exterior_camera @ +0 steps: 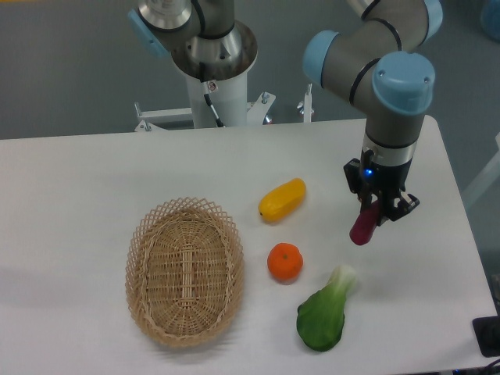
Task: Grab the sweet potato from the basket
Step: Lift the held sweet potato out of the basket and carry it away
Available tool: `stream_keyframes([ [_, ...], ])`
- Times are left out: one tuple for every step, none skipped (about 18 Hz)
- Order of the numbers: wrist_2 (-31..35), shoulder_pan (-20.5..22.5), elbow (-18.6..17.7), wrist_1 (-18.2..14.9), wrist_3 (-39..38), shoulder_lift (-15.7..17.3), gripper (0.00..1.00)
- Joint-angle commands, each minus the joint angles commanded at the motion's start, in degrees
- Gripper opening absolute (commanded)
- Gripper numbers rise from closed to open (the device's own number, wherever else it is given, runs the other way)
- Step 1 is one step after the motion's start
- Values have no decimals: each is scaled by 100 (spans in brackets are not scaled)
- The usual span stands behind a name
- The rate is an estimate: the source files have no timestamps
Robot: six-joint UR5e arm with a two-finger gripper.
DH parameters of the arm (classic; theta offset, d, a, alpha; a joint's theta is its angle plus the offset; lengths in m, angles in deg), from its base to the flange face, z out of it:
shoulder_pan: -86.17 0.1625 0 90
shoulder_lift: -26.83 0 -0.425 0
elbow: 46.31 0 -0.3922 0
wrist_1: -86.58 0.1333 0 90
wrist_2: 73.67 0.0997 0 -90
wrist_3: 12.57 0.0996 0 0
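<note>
White table, grey floor, even light

A white table [94,180] with rounded corners fills most of the view, lit evenly with only soft shadows. Beyond its far edge lies a dull grey floor [70,70]. A white pedestal [215,94] stands at the far side, and a dark object [488,336] sits at the near right corner.

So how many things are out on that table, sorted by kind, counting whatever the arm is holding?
Baskets: 1, the wicker basket.
Fruit: 2, the yellow fruit and the orange.
Vegetables: 2, the leafy green and the sweet potato held in the gripper.
Total: 5.
</note>
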Motion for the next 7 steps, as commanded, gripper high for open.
stream_keyframes([
  [0, 0, 0, 0, 0, 0, 38],
  [0, 0, 0, 0, 0, 0, 38],
  [0, 0, 0, 0, -26, 9, 38],
  [0, 0, 9, 0, -26, 9, 38],
  [0, 0, 9, 0, -53, 9, 38],
  [0, 0, 9, 9, -53, 17, 38],
  [-9, 0, 9, 9, -62, 18, 38],
])
